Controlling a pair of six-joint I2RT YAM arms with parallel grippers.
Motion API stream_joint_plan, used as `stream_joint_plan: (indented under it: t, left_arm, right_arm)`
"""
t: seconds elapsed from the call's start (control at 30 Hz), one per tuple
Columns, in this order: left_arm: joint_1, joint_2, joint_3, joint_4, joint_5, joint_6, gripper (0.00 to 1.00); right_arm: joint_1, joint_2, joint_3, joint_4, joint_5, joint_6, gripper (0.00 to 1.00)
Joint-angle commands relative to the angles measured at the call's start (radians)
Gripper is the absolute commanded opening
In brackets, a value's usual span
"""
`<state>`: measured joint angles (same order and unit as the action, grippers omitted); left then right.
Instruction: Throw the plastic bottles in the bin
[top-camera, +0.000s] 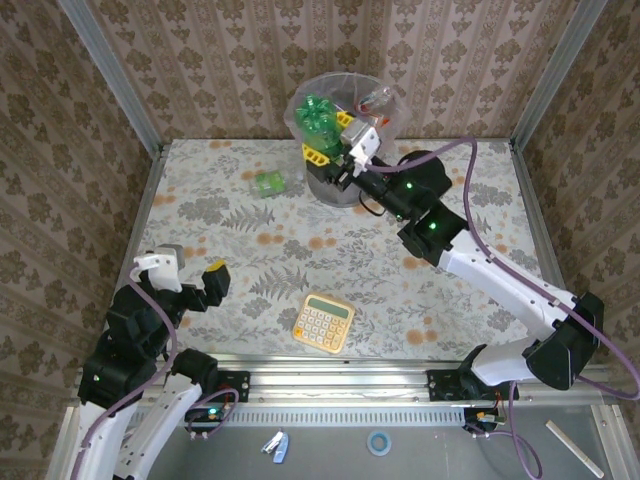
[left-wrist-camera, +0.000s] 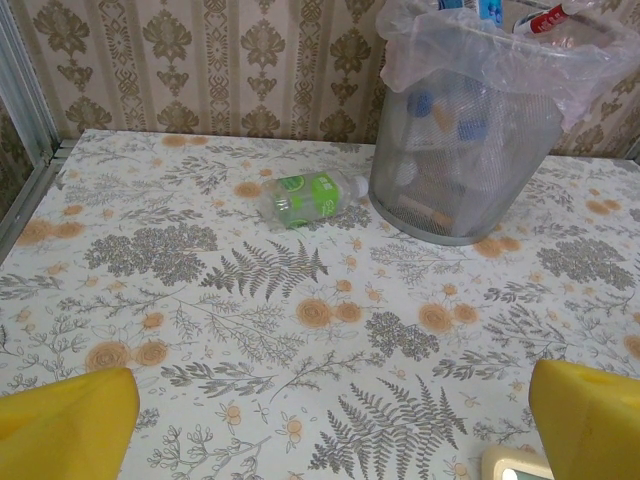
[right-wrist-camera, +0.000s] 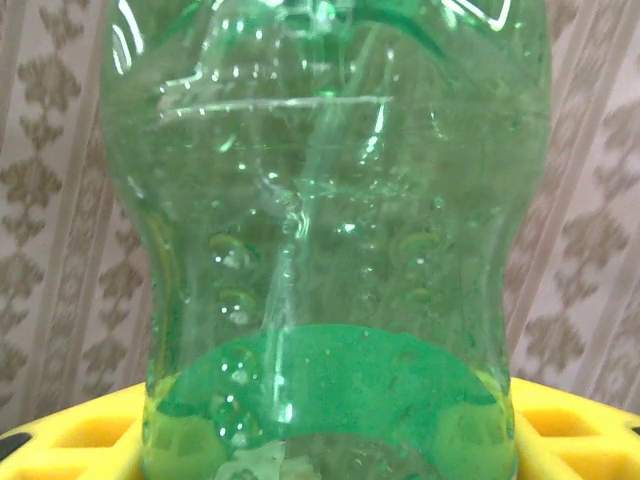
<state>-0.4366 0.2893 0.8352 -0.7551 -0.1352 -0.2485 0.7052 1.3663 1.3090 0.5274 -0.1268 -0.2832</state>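
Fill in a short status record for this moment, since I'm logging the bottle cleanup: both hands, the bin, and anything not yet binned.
right hand: shut on a green bottle, held over the bin's mouth in the top view
left hand: open, empty, near its own base
bin: far side, bag-lined, bottles inside
loose bottle: one, clear with green label, lying beside the bin
calculator: yellow, near edge, apart from both hands

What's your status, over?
Copy: right gripper shut on green bottle over bin; left gripper open, near edge. On table beside bin, second bottle. Aside, calculator.
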Motion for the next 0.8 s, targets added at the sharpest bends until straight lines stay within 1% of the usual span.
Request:
stream_joint_plan:
  t: [0.0, 0.13, 0.2, 0.27, 0.3, 0.43, 0.47, 0.57, 0.63, 0.7, 0.73, 0.77]
  left_arm:
    - [0.009, -0.007, -0.007, 0.029, 0.001, 0.007, 1.00]
    - [0.012, -0.007, -0.007, 0.029, -0.006, 0.007, 1.00]
    - [0.011, -0.007, -0.006, 0.028, -0.006, 0.008, 1.00]
    - [0.013, -0.007, -0.006, 0.028, -0.010, 0.006, 1.00]
    - [0.013, -0.007, -0.005, 0.027, -0.011, 0.006, 1.00]
    - [0.013, -0.004, -0.004, 0.032, -0.015, 0.002, 1.00]
    - [0.013, 0.000, -0.005, 0.034, -0.015, -0.001, 1.00]
    - [0.013, 0.035, 0.011, 0.038, 0.011, -0.017, 1.00]
    - [0.013, 0.085, 0.039, 0.032, 0.048, -0.032, 1.00]
    - [0.013, 0.142, 0.069, 0.023, 0.054, -0.063, 1.00]
    - [0.013, 0.163, 0.080, 0.024, 0.052, -0.082, 1.00]
    - [0.012, 0.189, 0.088, 0.034, 0.063, -0.098, 1.00]
  right_arm:
    - [-0.001, -0.018, -0.023, 0.306, 0.025, -0.044, 0.32]
    - [-0.004, 0.004, -0.009, 0.398, 0.047, -0.065, 0.32]
    - [-0.011, 0.018, 0.001, 0.408, 0.055, -0.062, 0.31]
    - [-0.020, 0.019, 0.016, 0.388, 0.058, -0.055, 0.32]
    - [-0.028, 0.044, 0.030, 0.364, 0.058, -0.046, 0.32]
    - [-0.085, 0.097, 0.102, 0.222, 0.082, 0.038, 0.33]
    - [-0.102, 0.115, 0.127, 0.180, 0.083, 0.059, 0.33]
    - [-0.159, 0.206, 0.259, -0.058, 0.103, 0.122, 0.34]
    - [-0.201, 0.282, 0.363, -0.219, 0.073, 0.178, 0.41]
    - [-0.243, 0.377, 0.492, -0.414, 0.062, 0.230, 0.50]
    - [-0.262, 0.425, 0.550, -0.497, 0.037, 0.257, 0.56]
    - [-0.278, 0.479, 0.634, -0.607, 0.008, 0.285, 0.59]
